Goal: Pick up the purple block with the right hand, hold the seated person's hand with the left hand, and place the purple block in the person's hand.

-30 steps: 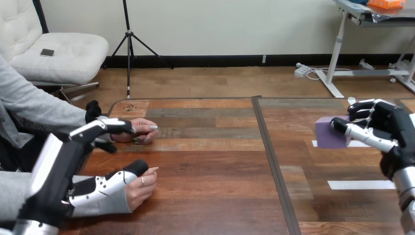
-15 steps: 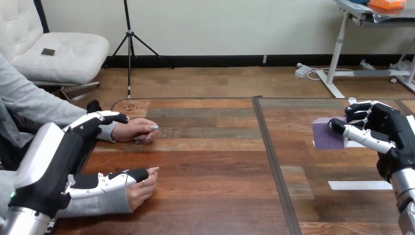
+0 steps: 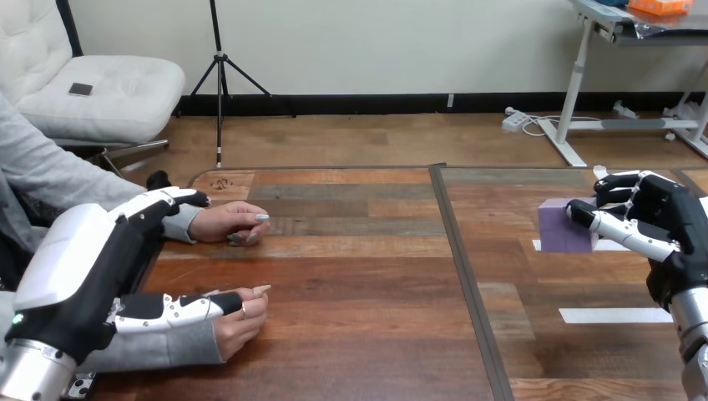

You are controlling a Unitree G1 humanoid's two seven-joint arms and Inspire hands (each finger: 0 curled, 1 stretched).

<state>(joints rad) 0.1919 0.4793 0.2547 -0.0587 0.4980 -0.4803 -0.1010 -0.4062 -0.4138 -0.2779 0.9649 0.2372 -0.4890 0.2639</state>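
Note:
The purple block (image 3: pixel 564 224) is at the table's right, with my right hand (image 3: pixel 664 219) shut on it: the thumb lies across its near side and the fingers (image 3: pixel 616 185) curl round its far side. The person's two hands rest on the table at the left, one farther (image 3: pixel 235 223) and one nearer (image 3: pixel 240 316), both loosely curled. My left hand (image 3: pixel 79 267) is open beside them. Its fingers (image 3: pixel 171 200) reach over the sleeve behind the farther hand, and its thumb (image 3: pixel 179 307) lies along the top of the nearer hand's wrist, not curled round it.
White tape strips (image 3: pixel 616 316) lie on the table's right half, near the block. A dark seam (image 3: pixel 467 276) runs down the table's middle. The broad wooden stretch between the person's hands and the block is bare.
My left hand has drawn back toward the lower left; its fingers were over the farther hand's knuckles and now lie over the sleeve. The right hand and block stayed about where they were.

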